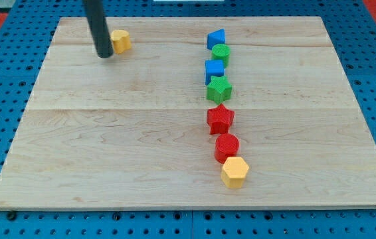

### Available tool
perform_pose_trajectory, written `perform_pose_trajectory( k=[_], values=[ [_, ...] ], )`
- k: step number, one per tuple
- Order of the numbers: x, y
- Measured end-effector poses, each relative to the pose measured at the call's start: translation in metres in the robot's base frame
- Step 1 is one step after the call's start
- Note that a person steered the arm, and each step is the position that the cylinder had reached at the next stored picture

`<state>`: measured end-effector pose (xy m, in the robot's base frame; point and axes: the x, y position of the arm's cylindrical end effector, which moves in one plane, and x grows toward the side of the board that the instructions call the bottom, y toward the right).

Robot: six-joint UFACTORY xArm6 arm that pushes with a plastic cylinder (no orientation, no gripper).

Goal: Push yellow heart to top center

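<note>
The yellow heart (121,41) lies near the view's top left of the wooden board (108,146). My tip (105,56) is at the end of the dark rod, just left of and slightly below the yellow heart, close to it or touching. The rod comes down from the view's top edge.
A column of blocks runs down right of the board's middle: a blue block (216,38), a green cylinder (221,54), a blue cube (214,69), a green star (219,88), a red star (220,119), a red cylinder (226,147), a yellow hexagon (234,172). Blue pegboard surrounds the board.
</note>
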<state>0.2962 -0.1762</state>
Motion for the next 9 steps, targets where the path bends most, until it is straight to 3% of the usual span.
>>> perform_pose_trajectory(
  k=[2,4,5,7,9],
  values=[
    [-0.007,0.069],
    [-0.050,0.027],
    [-0.057,0.033],
    [-0.048,0.133],
    [-0.071,0.117]
  ],
)
